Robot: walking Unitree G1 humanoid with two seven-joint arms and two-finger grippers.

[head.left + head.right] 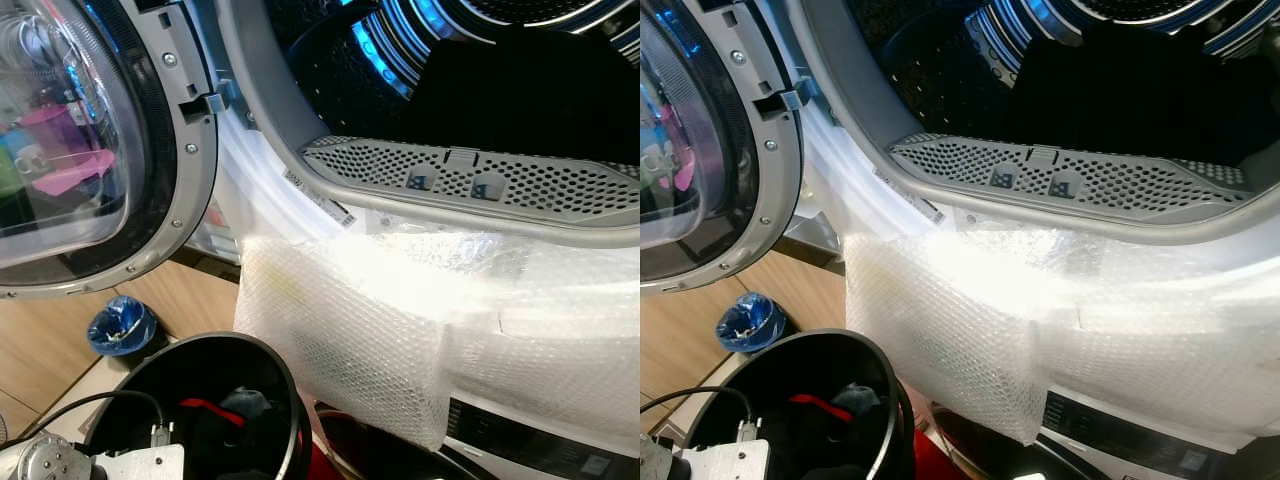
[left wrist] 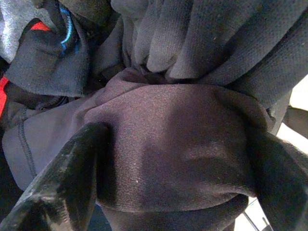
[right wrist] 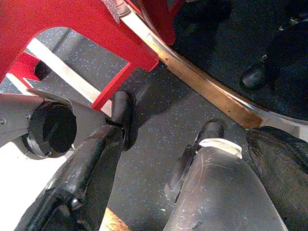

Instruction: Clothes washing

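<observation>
The washing machine [image 1: 560, 260] is seen from close by, its round glass door [image 1: 90, 150] swung fully open to the left. The drum opening [image 1: 480, 70] is dark inside, edged below by a grey perforated rim. The white front below the opening is draped with bubble wrap [image 1: 360, 330]. A black bucket [image 1: 285, 400] is stood just before the machine, holding dark clothes [image 1: 225, 420] with a red piece among them. A dark purplish-grey garment [image 2: 168, 154] is bunched in thick folds.

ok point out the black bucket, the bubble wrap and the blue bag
black bucket [image 1: 297, 400], left eye view, right side of its rim
bubble wrap [image 1: 340, 340], left eye view, middle of the hanging sheet
blue bag [image 1: 120, 326], left eye view, crumpled top
</observation>
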